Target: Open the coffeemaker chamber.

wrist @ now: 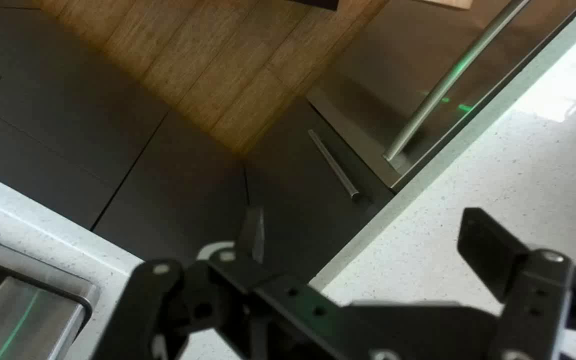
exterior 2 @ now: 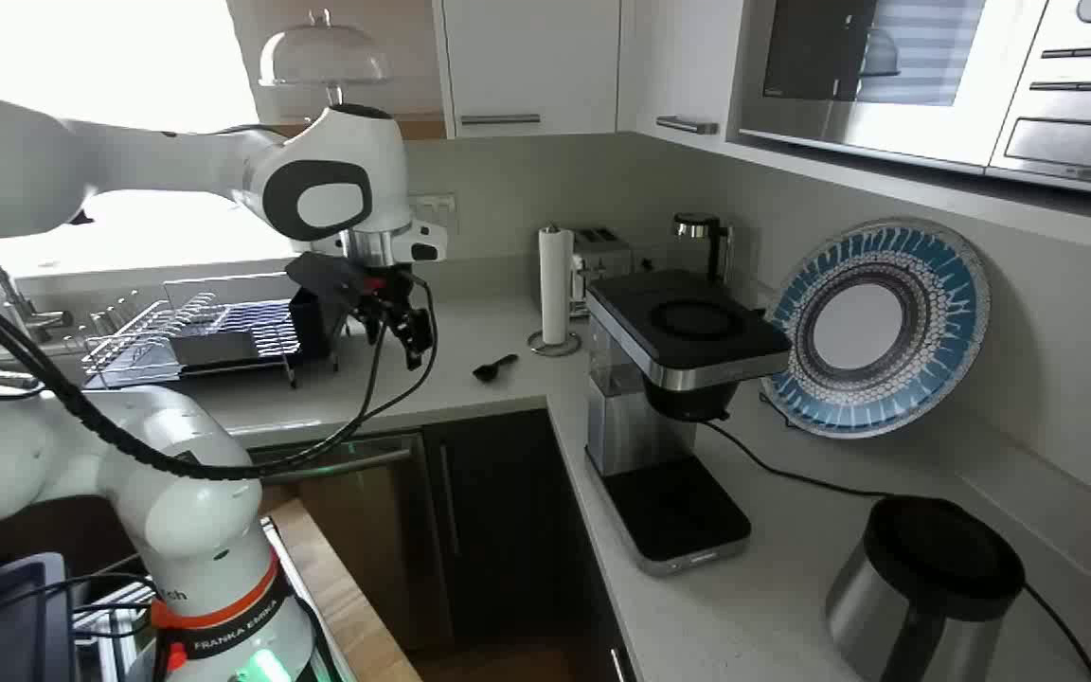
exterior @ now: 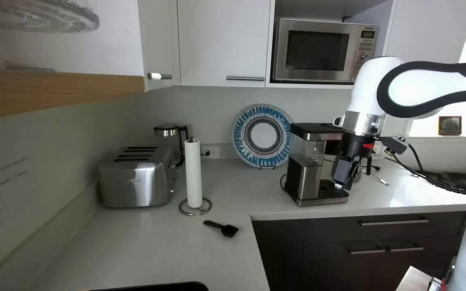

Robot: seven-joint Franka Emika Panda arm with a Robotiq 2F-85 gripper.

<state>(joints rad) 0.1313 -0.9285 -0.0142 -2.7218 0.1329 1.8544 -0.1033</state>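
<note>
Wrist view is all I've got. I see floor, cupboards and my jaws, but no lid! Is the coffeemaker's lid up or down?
Observer: Down. In an exterior view the black lid lies flat on top of the coffeemaker.
Operator: Is the coffee jug inside the machine?
Observer: No. The steel carafe stands apart from it, on the counter.
Operator: What's higher up than the lid?
Observer: In an exterior view, a microwave sits up among the wall cabinets.
</note>
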